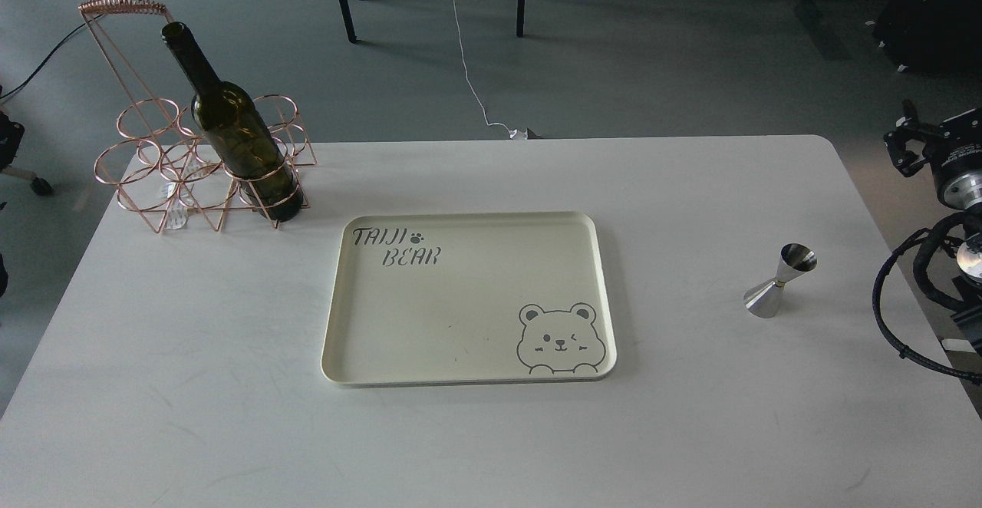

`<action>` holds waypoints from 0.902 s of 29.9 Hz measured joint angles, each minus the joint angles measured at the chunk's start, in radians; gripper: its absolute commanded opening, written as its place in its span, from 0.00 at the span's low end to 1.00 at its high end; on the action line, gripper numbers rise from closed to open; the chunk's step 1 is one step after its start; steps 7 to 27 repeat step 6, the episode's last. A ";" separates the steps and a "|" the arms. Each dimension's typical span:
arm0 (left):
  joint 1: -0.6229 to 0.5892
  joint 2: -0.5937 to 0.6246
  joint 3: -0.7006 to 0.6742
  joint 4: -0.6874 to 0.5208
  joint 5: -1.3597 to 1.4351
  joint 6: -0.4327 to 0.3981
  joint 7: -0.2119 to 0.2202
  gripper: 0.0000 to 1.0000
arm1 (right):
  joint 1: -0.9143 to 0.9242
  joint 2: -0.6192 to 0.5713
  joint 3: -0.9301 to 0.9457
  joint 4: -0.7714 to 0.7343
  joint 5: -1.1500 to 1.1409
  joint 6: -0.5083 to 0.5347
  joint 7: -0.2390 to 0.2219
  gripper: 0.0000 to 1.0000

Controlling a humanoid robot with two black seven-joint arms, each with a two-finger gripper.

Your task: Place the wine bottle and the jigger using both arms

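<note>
The dark olive-green wine bottle [234, 136] stands tilted in the front right ring of a copper wire rack [165, 163] at the table's back left. The steel jigger [779, 279] stands upright on the table at the right, apart from everything. My right arm comes in at the right edge; its gripper [905, 143] is above and to the right of the jigger, off the table's edge, too small and dark to read. A dark bit of my left gripper [9, 143] shows at the left edge, left of the rack.
A cream tray [341, 354] printed with a bear and "TAIJI BEAR" lies in the middle of the white table [192, 385]. A black cable loop [890, 316] hangs by the right edge. Chair legs and cords are on the floor beyond.
</note>
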 measured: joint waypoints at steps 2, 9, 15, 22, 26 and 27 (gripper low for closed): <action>0.008 -0.006 -0.015 0.000 0.000 -0.001 0.002 0.98 | -0.004 0.005 -0.002 0.000 0.000 0.000 0.000 0.99; 0.014 -0.019 -0.021 -0.001 0.000 -0.002 0.003 0.98 | -0.006 0.009 -0.012 0.000 -0.002 0.000 0.000 0.99; 0.014 -0.019 -0.021 -0.001 0.000 -0.002 0.003 0.98 | -0.006 0.009 -0.012 0.000 -0.002 0.000 0.000 0.99; 0.014 -0.019 -0.021 -0.001 0.000 -0.002 0.003 0.98 | -0.006 0.009 -0.012 0.000 -0.002 0.000 0.000 0.99; 0.014 -0.019 -0.021 -0.001 0.000 -0.002 0.003 0.98 | -0.006 0.009 -0.012 0.000 -0.002 0.000 0.000 0.99; 0.014 -0.019 -0.021 -0.001 0.000 -0.002 0.003 0.98 | -0.006 0.009 -0.012 0.000 -0.002 0.000 0.000 0.99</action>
